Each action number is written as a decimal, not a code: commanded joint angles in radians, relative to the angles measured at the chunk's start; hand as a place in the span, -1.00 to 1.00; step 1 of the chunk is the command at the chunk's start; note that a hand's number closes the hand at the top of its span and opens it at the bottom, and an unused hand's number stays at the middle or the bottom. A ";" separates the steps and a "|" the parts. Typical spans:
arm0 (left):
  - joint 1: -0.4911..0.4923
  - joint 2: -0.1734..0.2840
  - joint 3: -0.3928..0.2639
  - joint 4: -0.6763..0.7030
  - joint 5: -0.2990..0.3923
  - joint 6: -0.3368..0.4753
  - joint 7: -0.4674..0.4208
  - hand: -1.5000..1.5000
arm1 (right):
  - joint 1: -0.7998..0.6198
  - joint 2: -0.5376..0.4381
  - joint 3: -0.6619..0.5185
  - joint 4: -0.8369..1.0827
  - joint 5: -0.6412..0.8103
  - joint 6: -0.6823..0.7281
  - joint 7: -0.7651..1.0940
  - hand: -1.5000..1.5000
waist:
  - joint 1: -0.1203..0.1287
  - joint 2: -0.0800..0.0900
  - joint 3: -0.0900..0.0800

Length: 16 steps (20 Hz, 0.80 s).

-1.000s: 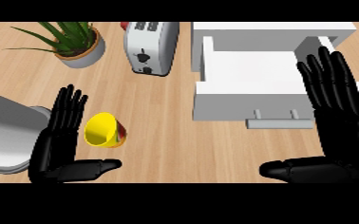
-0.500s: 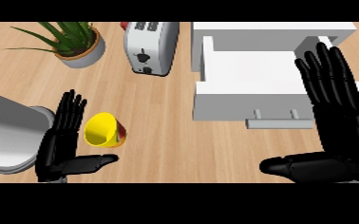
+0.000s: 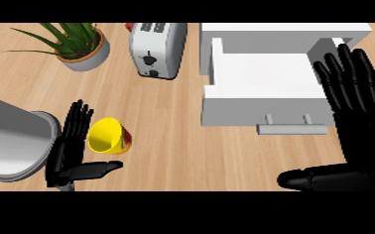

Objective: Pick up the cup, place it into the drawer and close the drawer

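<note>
A yellow cup (image 3: 108, 136) with a red side stands upright on the wooden counter, its mouth facing up. My left hand (image 3: 68, 150) stands open just left of the cup, fingers straight beside its rim and thumb stretched out below it. The white drawer (image 3: 258, 86) is pulled open at the upper right, its grey handle (image 3: 291, 127) facing me. My right hand (image 3: 350, 99) is open at the right edge, fingers straight over the drawer's right side, thumb low near the view's bottom.
A silver toaster (image 3: 156, 49) stands at the top middle, left of the drawer. A potted green plant (image 3: 75, 44) sits at the top left. A grey round pot (image 3: 21, 141) lies at the left edge behind my left hand.
My left hand has slid a little lower and rightward beside the cup. The right hand and the cup have hardly moved.
</note>
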 commanded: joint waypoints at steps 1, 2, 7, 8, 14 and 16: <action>0.022 -0.002 0.007 0.019 0.005 -0.007 -0.032 -1.00 | 0.043 -0.003 -0.008 0.007 -0.017 0.040 -0.043 -1.00 | 0.001 0.000 0.000; -0.029 -0.017 0.009 0.074 -0.009 0.027 -0.043 -1.00 | 0.018 -0.004 -0.029 0.074 -0.001 0.035 -0.092 -1.00 | 0.001 0.000 0.000; -0.061 -0.020 0.028 0.188 -0.004 0.030 -0.113 -1.00 | 0.043 -0.002 -0.016 0.030 -0.011 0.046 -0.065 -1.00 | 0.000 0.000 0.000; -0.059 0.039 0.075 0.207 0.029 -0.029 -0.146 -1.00 | -0.037 -0.001 -0.013 0.051 -0.003 0.006 -0.003 -1.00 | 0.001 0.000 0.000; -0.146 0.001 0.053 0.393 -0.013 0.013 -0.250 -1.00 | -0.012 -0.013 -0.025 -0.007 -0.015 0.018 0.012 -1.00 | -0.002 0.000 0.000; -0.188 0.061 0.098 0.544 -0.004 -0.045 -0.324 -1.00 | 0.000 0.001 -0.009 0.015 -0.010 0.017 0.006 -1.00 | -0.003 0.001 0.000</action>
